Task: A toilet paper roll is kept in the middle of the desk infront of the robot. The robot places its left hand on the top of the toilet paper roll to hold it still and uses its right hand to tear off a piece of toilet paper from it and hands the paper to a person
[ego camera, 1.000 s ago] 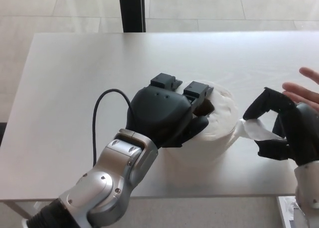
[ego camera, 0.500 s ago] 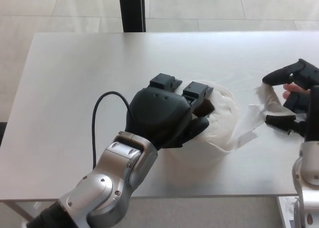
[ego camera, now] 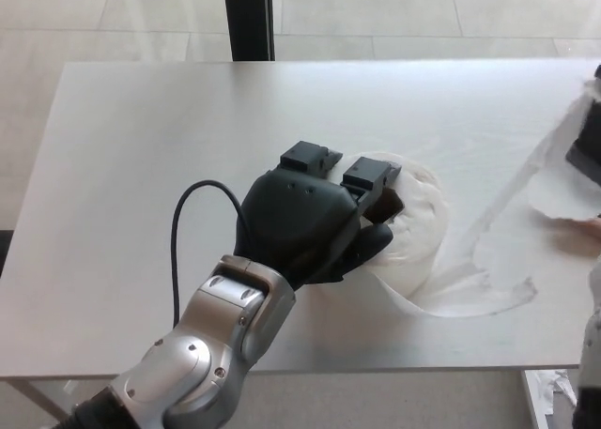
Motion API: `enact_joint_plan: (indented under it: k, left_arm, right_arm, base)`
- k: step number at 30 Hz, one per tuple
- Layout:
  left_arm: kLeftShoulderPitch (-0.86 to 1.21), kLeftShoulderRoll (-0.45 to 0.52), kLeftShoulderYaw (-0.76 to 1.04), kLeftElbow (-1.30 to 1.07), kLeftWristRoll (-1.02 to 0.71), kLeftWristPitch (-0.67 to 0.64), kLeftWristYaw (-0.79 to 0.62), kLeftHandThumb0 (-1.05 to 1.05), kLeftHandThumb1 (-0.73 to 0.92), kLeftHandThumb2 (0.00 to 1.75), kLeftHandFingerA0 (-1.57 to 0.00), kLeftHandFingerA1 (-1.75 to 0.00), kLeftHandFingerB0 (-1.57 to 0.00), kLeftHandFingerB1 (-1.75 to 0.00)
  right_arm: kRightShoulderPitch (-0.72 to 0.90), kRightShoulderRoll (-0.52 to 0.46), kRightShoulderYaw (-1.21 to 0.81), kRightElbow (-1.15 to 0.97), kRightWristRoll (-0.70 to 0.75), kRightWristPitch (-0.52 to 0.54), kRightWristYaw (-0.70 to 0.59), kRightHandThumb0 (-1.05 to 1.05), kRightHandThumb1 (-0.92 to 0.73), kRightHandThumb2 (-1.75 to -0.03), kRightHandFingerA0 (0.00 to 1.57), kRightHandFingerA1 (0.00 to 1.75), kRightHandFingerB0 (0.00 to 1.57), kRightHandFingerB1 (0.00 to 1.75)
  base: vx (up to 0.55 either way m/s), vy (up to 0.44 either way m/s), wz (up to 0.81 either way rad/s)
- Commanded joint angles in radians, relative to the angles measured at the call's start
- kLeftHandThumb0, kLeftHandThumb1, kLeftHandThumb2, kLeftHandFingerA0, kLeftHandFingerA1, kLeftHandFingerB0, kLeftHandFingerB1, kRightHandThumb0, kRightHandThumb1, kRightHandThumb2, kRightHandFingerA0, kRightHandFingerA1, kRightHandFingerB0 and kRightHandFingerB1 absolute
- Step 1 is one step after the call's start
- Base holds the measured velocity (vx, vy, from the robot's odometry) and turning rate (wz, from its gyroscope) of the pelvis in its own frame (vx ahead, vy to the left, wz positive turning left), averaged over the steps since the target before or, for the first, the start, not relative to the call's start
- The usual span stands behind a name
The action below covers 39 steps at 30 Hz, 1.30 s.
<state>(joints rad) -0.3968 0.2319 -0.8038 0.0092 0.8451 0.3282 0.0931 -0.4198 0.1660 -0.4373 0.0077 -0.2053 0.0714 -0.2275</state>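
The white toilet paper roll (ego camera: 420,224) stands in the middle of the desk (ego camera: 141,157). My left hand (ego camera: 305,222) lies on top of it, its fingers curled over the roll's top and core. An unrolled strip of paper (ego camera: 502,204) runs from the roll's right side, loops on the desk, and rises to the right edge. There only a black part of my right hand (ego camera: 588,140) shows, with the paper's end bunched around it. A person's hand (ego camera: 584,234) shows just below that paper at the edge.
A black cable (ego camera: 178,237) loops from my left wrist over the desk. A dark post (ego camera: 248,18) stands behind the desk's far edge. The desk's near edge runs just below the roll.
My right hand has swung up and right, almost out of view, drawing a long strip off the roll. The left hand has stayed on the roll.
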Motion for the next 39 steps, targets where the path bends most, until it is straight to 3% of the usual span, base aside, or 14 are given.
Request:
enact_joint_plan:
  k: [1, 3, 5, 14, 19, 21, 22, 29, 30, 31, 34, 36, 37, 39]
  left_arm:
    - [0.159, 0.078, -0.058, 0.152, -0.009, -0.04, -0.123, -0.67, 0.73, 1.05, -0.28, -0.56, -0.34, -0.54]
    - [0.163, 0.077, -0.052, 0.147, -0.01, -0.035, -0.133, -0.59, 0.87, 0.65, -0.32, -0.46, -0.38, -0.42]
    - [0.168, 0.082, -0.052, 0.157, 0.005, -0.047, -0.109, -0.67, 0.72, 1.06, -0.3, -0.58, -0.36, -0.55]
    - [0.191, 0.074, -0.043, 0.155, 0.002, -0.055, -0.123, -0.62, 0.87, 0.66, -0.32, -0.47, -0.4, -0.42]
    - [0.193, 0.075, -0.054, 0.157, 0.019, -0.06, -0.125, -0.63, 0.88, 0.66, -0.33, -0.46, -0.4, -0.42]
    - [0.201, 0.081, -0.061, 0.164, 0.034, -0.074, -0.095, -0.67, 0.73, 1.06, -0.31, -0.58, -0.35, -0.55]
    - [0.2, 0.084, -0.065, 0.167, 0.038, -0.074, -0.099, -0.62, 0.89, 0.66, -0.34, -0.48, -0.39, -0.42]
    - [0.221, 0.114, -0.031, 0.142, 0.005, -0.07, -0.123, -0.62, 0.88, 0.66, -0.34, -0.46, -0.38, -0.42]
    - [0.215, 0.106, -0.023, 0.145, 0.003, -0.07, -0.114, -0.61, 0.88, 0.66, -0.35, -0.47, -0.39, -0.43]
    - [0.212, 0.099, -0.019, 0.149, -0.002, -0.076, -0.107, -0.6, 0.87, 0.65, -0.35, -0.47, -0.4, -0.43]
    - [0.206, 0.091, -0.007, 0.131, -0.004, -0.073, -0.115, -0.62, 0.87, 0.66, -0.33, -0.46, -0.4, -0.42]
    - [0.195, 0.09, 0.0, 0.087, -0.01, -0.044, -0.172, -0.61, 0.88, 0.66, -0.3, -0.45, -0.36, -0.41]
    - [0.195, 0.088, 0.003, 0.08, -0.014, -0.041, -0.178, -0.61, 0.88, 0.66, -0.3, -0.44, -0.36, -0.41]
    - [0.201, 0.084, 0.007, 0.077, -0.02, -0.047, -0.169, -0.68, 0.73, 1.06, -0.27, -0.55, -0.31, -0.54]
  right_arm:
    - [-0.2, -0.198, -0.105, 0.068, 0.199, 0.025, 0.035, -0.16, -0.43, -1.4, 1.04, 1.75, 0.88, 1.53]
    - [-0.218, -0.243, -0.098, 0.098, 0.193, -0.015, 0.057, -0.17, -0.43, -1.39, 1.07, 1.75, 0.89, 1.52]
    - [-0.251, -0.329, -0.076, 0.119, 0.173, -0.037, 0.105, -0.19, -0.39, -1.34, 1.06, 1.74, 0.9, 1.51]
    - [-0.288, -0.565, 0.07, 0.273, -0.006, -0.26, 0.054, -0.16, -0.41, -1.36, 1.0, 1.65, 0.92, 1.47]
    - [-0.25, -0.669, 0.125, 0.393, -0.066, -0.495, 0.023, -0.15, -0.51, -1.16, 0.95, 1.68, 0.85, 1.5]
    - [-0.245, -0.721, 0.152, 0.434, -0.127, -0.561, -0.023, -0.2, -0.55, -1.14, 0.96, 1.72, 0.83, 1.55]
    - [-0.245, -0.756, 0.169, 0.449, -0.17, -0.583, -0.054, -0.24, -0.59, -1.09, 0.95, 1.71, 0.81, 1.55]
    - [-0.281, -0.793, 0.188, 0.482, -0.101, -0.464, 0.026, -0.16, -0.44, -1.29, 0.96, 1.7, 0.82, 1.54]
    - [-0.225, -0.799, 0.209, 0.479, -0.022, -0.447, 0.188, -0.16, -0.46, -1.17, 1.2, 1.39, 0.97, 1.25]
    - [-0.186, -0.808, 0.223, 0.47, -0.012, -0.424, 0.233, -0.15, -0.5, -1.13, 0.91, 1.68, 0.79, 1.51]
    - [-0.129, -0.793, 0.245, 0.521, 0.056, -0.457, 0.313, -0.15, -0.53, -1.1, 0.94, 1.69, 0.81, 1.49]
    - [-0.056, -0.781, 0.284, 0.536, 0.03, -0.406, 0.329, -0.15, -0.51, -1.12, 1.21, 1.33, 0.98, 1.18]
    - [-0.042, -0.775, 0.292, 0.557, 0.028, -0.427, 0.325, -0.11, -0.49, -1.15, 0.91, 1.63, 0.81, 1.45]
    - [-0.006, -0.763, 0.318, 0.601, 0.015, -0.465, 0.319, -0.17, -0.52, -1.13, 1.19, 1.38, 0.96, 1.23]
  base:
    - [0.0, 0.0, 0.0]
    - [0.0, 0.0, 0.0]
    - [0.0, 0.0, 0.0]
    - [0.0, 0.0, 0.0]
    - [0.0, 0.0, 0.0]
    - [0.0, 0.0, 0.0]
    - [0.0, 0.0, 0.0]
    - [0.0, 0.0, 0.0]
    - [0.0, 0.0, 0.0]
    - [0.0, 0.0, 0.0]
    - [0.0, 0.0, 0.0]
    - [0.0, 0.0, 0.0]
    - [0.0, 0.0, 0.0]
    - [0.0, 0.0, 0.0]
